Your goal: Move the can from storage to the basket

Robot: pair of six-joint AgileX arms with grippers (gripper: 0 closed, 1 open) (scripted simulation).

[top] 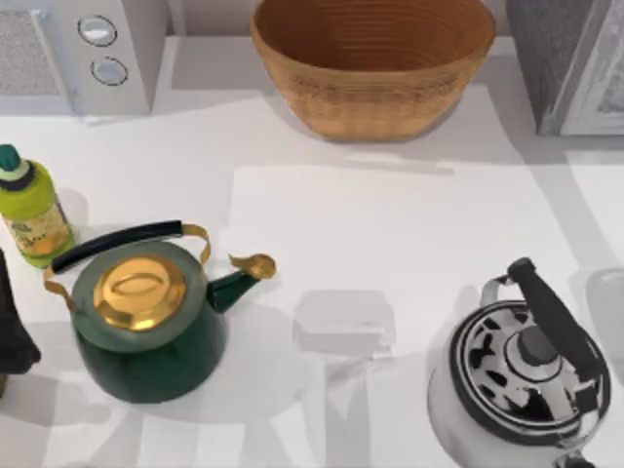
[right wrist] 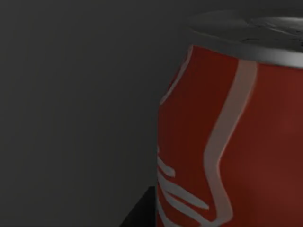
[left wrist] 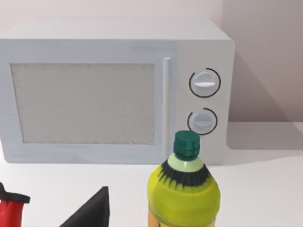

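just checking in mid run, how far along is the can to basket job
Early. Nothing is delivered: the basket at the table's far edge holds no can in the top view. In hand: the right wrist camera is close up on the red can in a dim grey space, grasp not visible. Left: grip it, carry it out, drop it in the basket.

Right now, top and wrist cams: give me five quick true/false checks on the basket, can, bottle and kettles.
1. The basket has nothing in it. True.
2. The can lies inside the basket. False: the right wrist view shows it close up, upright, in a dim grey space.
3. The bottle stands at the table's left side, near the green kettle. True.
4. The bottle has a red cap. False: the cap is dark green.
5. The black-and-white kettle is on the table's left. False: it is on the right.
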